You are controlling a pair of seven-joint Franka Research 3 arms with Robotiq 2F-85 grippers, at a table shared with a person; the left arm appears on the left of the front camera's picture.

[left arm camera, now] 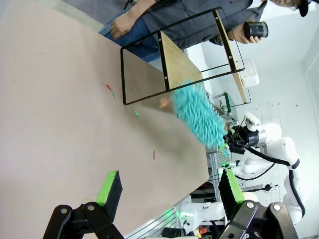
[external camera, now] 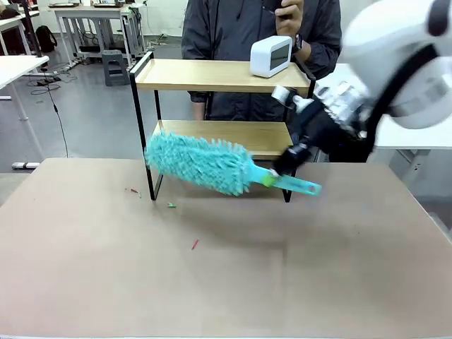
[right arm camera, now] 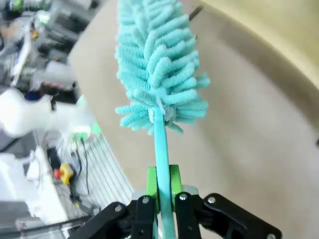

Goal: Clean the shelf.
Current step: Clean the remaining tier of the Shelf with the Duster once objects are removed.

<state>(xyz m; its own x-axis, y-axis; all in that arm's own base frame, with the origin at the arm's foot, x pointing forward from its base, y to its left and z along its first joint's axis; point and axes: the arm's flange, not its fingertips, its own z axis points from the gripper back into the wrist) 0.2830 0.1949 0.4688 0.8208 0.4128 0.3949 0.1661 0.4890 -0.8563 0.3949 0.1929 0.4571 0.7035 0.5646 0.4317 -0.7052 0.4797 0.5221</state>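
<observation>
Shelf (external camera: 205,74) just beyond right pincer (external camera: 284,164) (teal duster (external camera: 201,162) in its grip)

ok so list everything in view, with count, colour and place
shelf: one, light wood in black frame, far side of table
duster: one, teal, in front of the lower board
box with screen: one, white, top board, right end
scraps: about four, red and green, on table near shelf
table: one, tan, under the shelf
person: one, grey jacket, behind the shelf
left gripper: one, black, green pads, open, holding nothing
right gripper: one, black, green pads, shut on duster handle
</observation>
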